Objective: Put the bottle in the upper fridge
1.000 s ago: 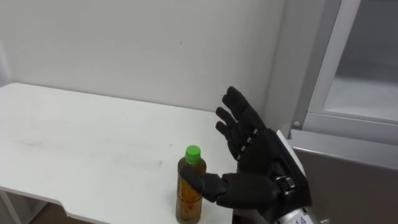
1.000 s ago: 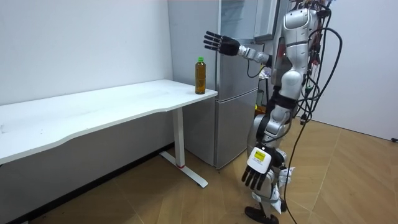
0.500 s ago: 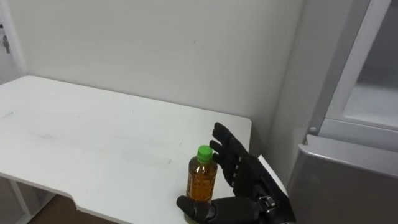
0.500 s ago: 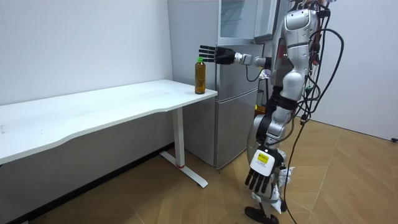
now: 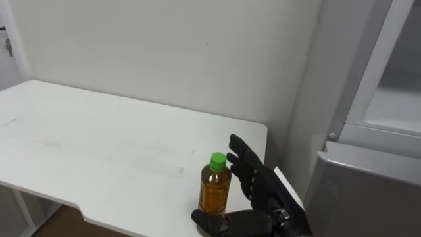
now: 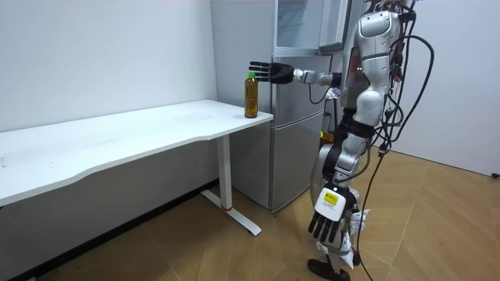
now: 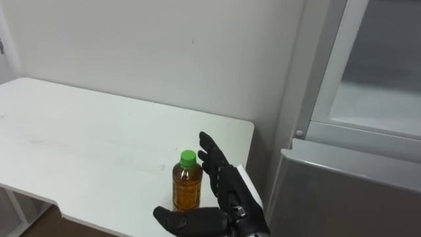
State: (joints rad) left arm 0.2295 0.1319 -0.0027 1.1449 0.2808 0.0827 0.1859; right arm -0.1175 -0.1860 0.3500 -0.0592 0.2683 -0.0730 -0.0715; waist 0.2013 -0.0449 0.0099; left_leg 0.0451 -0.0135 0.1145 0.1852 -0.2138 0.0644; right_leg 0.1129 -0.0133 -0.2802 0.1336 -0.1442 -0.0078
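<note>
In the left eye view the bottle point(image 5: 214, 191) stands upright, green cap up, at the near right corner of the table point(image 5: 99, 138). The right hand point(image 5: 258, 203) is just to its right with fingers straight and spread, thumb low in front, gripping nothing. In the room view the left hand point(image 6: 326, 212) hangs relaxed by the leg, far from the bottle. The fridge point(image 6: 301, 148) stands beside the table, and its upper compartment looks open, though I cannot make out what is inside. The right eye view agrees: the bottle lies left of the open palm.

2 head eyes look down closely on the table point(image 5: 99, 138); room view sees it from afar.
</note>
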